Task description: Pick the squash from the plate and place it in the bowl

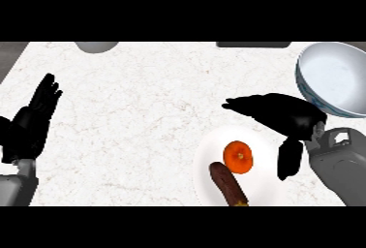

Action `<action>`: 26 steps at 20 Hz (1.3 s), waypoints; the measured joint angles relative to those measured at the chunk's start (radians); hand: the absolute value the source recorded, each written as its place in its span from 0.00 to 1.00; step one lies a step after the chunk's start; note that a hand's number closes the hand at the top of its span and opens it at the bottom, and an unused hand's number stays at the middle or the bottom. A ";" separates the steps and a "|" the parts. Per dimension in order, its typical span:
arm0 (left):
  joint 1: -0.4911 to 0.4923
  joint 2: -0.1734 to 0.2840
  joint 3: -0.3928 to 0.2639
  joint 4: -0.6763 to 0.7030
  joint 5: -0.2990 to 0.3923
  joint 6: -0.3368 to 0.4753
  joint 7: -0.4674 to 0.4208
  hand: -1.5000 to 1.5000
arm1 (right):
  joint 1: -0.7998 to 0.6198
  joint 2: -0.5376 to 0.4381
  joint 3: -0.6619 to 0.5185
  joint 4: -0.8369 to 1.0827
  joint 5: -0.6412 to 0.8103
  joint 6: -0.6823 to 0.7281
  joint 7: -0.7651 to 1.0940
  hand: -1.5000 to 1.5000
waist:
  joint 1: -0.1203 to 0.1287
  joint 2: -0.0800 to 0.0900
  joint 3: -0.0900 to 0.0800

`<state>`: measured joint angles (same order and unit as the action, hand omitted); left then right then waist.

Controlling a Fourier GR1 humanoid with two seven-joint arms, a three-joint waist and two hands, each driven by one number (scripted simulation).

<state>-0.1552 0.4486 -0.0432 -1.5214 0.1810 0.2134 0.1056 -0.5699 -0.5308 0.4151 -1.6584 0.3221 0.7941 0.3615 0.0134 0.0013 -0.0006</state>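
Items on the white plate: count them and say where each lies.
2. An orange squash lies near the middle of the plate; a dark brown elongated item lies at its lower edge. The right hand may hide others.

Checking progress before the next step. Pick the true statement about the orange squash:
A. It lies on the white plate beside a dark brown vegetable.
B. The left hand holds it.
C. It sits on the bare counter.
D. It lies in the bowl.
A: the orange squash lies on the white plate next to the dark brown vegetable, with the right hand open above the plate and holding nothing.
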 measured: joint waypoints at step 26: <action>0.008 -0.088 0.088 -0.024 -0.096 -0.073 0.031 0.50 | 0.172 0.147 0.093 0.093 0.499 -0.107 -0.213 0.00 | -0.012 -0.002 0.001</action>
<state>-0.1472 0.3603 0.0445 -1.5452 0.0845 0.1400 0.1364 -0.3977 -0.3836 0.5084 -1.5653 0.8209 0.6867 0.1489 0.0010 -0.0003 0.0000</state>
